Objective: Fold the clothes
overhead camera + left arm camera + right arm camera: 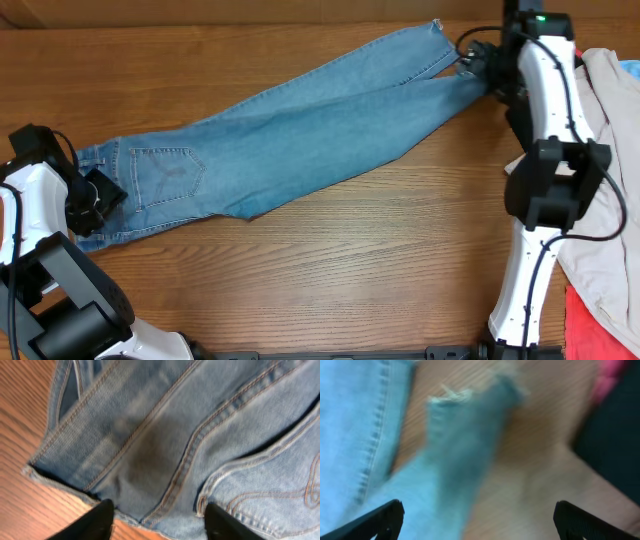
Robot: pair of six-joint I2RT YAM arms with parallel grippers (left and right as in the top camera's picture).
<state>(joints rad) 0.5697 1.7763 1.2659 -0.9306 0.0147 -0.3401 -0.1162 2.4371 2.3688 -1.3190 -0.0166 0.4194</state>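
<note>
Jeans (300, 130) lie flat and stretched on a diagonal across the tabletop (350, 260), waist at the lower left of the overhead frame, both legs running partly overlapped to the upper right. That long, straightened lay shows a lengthwise fold, and it explains why the arms stand at opposite ends.

At the lower left, the left end effector (100, 193) sits at the waistband (70, 472), just beside the stitched back pocket (165, 170). In its wrist view the two fingers (102, 520) are spread with the waist edge lying between them, so nothing is pinched yet. It looks poised to close on that edge.

At the upper right, the right end effector (478, 62) hangs over the frayed hem (470, 415). Its wrist view is badly blurred, but the fingers seem spread wide, one at each lower corner, with the leg end between and nothing gripped.

A beige garment (600, 150) and a red garment (595, 330) are heaped at the right edge, apart from the work. The jeans are already folded in half lengthwise, as I judge it: the next move likely calls for both ends to be pinched.
</note>
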